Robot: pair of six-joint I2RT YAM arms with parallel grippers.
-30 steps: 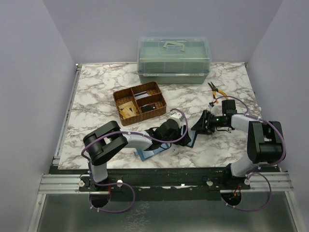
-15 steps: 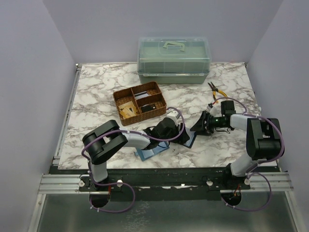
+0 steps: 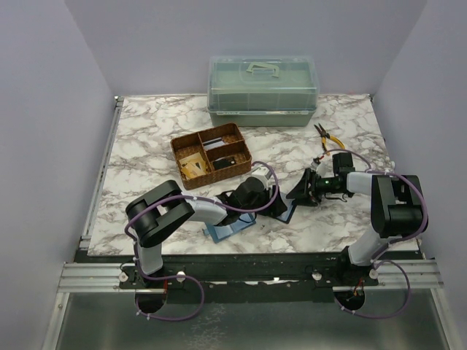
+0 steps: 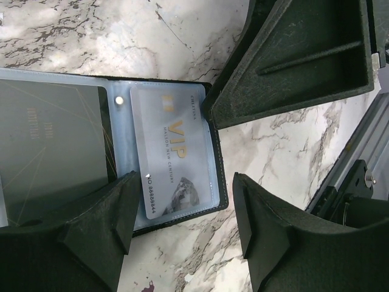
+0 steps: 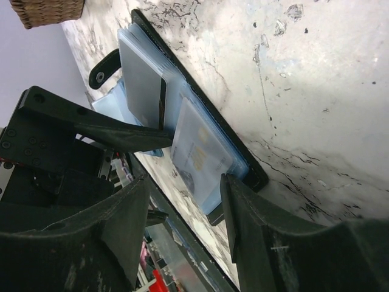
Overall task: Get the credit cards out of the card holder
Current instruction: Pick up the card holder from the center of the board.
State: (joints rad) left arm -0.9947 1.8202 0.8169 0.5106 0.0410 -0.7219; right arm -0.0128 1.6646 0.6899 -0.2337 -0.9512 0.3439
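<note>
Over the card holder: the left gripper [image 4: 185,182] stood spread above the open card holder [image 4: 123,140], with one finger [image 4: 91,237] over the dark page. The white card [image 4: 173,155] showed uncovered between the fingers.
Right side: the right gripper [image 5: 185,182], also spread, crowded the holder's right edge.
Near left: a blue folder [image 3: 230,227] lay under the left arm.
Far left: a wicker basket [image 3: 211,155] stood near.
Far edge: a lidded box [image 3: 263,91] stood well apart.
Far right: pliers [image 3: 326,137] lay beside the right arm.
Open room: bare table [image 3: 146,146] on the left.

Rear overview, wrist close-ups, apparently sharing card holder [image 4: 121,134]
</note>
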